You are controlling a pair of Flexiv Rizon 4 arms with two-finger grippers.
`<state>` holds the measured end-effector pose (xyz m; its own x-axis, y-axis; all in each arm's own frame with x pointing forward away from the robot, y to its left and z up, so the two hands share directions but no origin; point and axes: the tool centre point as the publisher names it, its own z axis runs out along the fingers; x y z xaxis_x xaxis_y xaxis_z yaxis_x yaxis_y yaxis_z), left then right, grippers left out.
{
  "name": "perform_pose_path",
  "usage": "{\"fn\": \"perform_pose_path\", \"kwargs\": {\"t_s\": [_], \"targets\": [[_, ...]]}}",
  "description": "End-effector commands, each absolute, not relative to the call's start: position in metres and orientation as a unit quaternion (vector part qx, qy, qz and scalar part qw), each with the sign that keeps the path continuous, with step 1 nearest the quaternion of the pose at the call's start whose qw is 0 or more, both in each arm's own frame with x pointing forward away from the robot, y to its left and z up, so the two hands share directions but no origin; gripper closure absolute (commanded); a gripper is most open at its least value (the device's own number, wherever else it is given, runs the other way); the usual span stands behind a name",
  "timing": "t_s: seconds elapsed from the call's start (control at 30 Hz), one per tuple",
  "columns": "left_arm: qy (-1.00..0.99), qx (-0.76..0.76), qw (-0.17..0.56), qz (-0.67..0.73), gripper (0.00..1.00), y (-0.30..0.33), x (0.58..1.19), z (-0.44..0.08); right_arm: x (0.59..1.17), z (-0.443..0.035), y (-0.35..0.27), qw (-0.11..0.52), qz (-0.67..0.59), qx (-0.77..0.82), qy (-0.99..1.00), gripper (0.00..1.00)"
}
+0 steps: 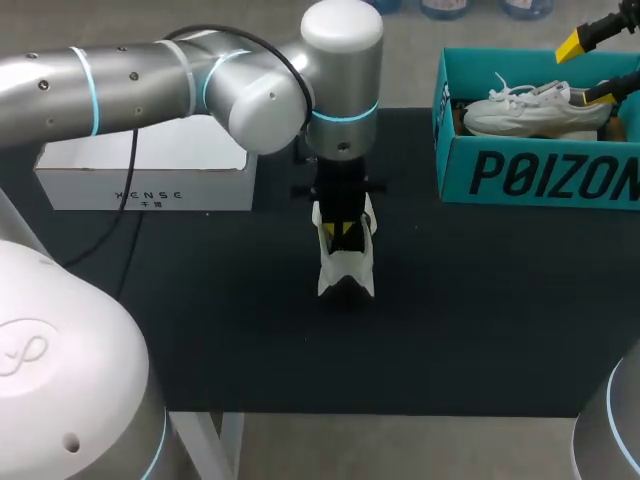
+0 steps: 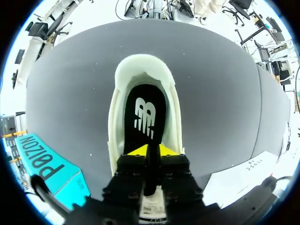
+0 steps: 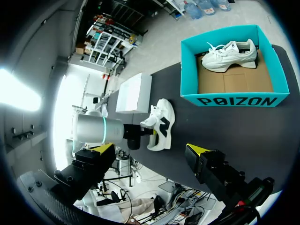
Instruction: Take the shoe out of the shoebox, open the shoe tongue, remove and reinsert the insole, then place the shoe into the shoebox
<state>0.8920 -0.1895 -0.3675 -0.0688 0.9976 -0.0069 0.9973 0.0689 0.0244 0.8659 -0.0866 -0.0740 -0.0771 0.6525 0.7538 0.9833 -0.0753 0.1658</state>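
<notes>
left gripper (image 2: 147,151) fingers nearly together, apparently pinching tongue (image 2: 152,206) back so black insole (image 2: 144,117) lies exposed; shoe (image 1: 345,262) on table (image 1: 480,300), mid. farther: right gripper (image 3: 149,150) wide open, empty, near shoebox (image 1: 540,175), likely waiting for insole.

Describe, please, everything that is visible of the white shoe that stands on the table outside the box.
The white shoe stands on its sole on the dark table, heel pointing toward the robot. Its upper looks off-white, with a thick, pale, padded collar round the opening. Inside lies a black insole bearing a white mark. The left gripper is down at the front of the opening; whether it grips anything cannot be told.
</notes>
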Motion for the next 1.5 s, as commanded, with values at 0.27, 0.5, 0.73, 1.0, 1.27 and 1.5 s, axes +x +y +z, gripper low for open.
{"fn": "perform_pose_path", "kwargs": {"t_s": [0.27, 0.5, 0.73, 1.0, 1.27, 1.5], "targets": [[0.736, 0.677, 0.003, 0.008, 0.00, -0.192, 0.895, -0.372, 0.866, -0.074, -0.086, 0.230, -0.358, -0.640, -0.640, 0.00], [0.745, 0.667, 0.001, 0.000, 0.00, -0.192, 0.897, -0.376, 0.866, -0.074, -0.086, 0.230, -0.358, -0.640, -0.640, 0.00], [0.750, 0.661, 0.000, -0.009, 0.00, -0.188, 0.904, -0.371, 0.866, -0.074, -0.086, 0.230, -0.358, -0.640, -0.640, 0.00], [0.754, 0.656, 0.023, 0.005, 0.00, -0.187, 0.915, -0.345, 0.866, -0.074, -0.086, 0.230, -0.358, -0.640, -0.640, 0.00], [0.758, 0.650, 0.038, 0.019, 0.00, -0.196, 0.917, -0.323, 0.866, -0.074, -0.086, 0.230, -0.358, -0.640, -0.640, 0.00], [0.761, 0.646, 0.051, 0.019, 1.00, -0.195, 0.922, -0.317, 0.866, -0.074, -0.086, 0.230, -0.358, -0.640, -0.640, 0.00]]}}
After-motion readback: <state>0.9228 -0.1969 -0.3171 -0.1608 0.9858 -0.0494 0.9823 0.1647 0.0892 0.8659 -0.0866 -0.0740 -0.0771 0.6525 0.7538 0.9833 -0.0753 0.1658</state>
